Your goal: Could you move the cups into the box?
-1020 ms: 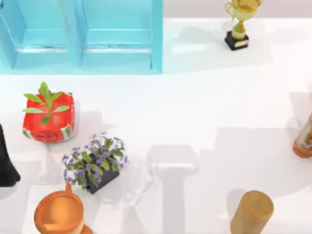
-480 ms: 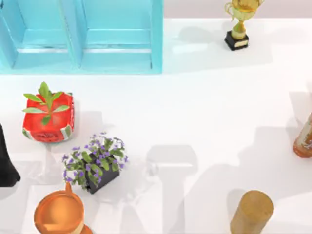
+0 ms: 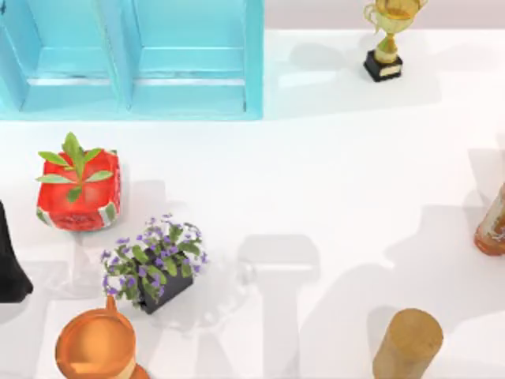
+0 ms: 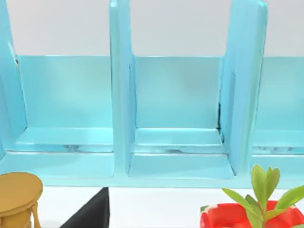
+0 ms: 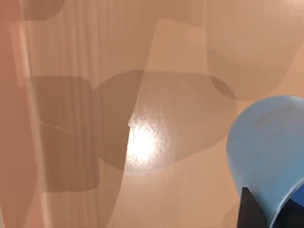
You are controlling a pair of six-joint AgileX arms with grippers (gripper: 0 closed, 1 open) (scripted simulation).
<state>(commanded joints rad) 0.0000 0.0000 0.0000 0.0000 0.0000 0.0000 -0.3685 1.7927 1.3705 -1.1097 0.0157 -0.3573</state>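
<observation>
A plain blue cup [image 5: 266, 152] hangs close to the right wrist camera, high above the glossy table. My right gripper [image 5: 274, 211] is shut on it, and one dark fingertip [image 5: 251, 209] lies against its wall. The large turquoise box [image 3: 252, 63] stands at the table's far left, with tall walls and a dividing wall [image 4: 121, 95]. From the left wrist view its compartments [image 4: 178, 137] hold nothing.
A red watermelon planter [image 3: 79, 189] and a purple-flowered plant [image 3: 154, 260] stand at the left. An orange jug [image 3: 96, 343] and a black object [image 3: 9, 264] sit near the left edge. A wooden cylinder [image 3: 408, 343], a brown bottle [image 3: 493, 225] and a gold trophy [image 3: 387, 35] stand at the right.
The arm shadows on the table's right half have changed shape. Nothing on the table has moved.
</observation>
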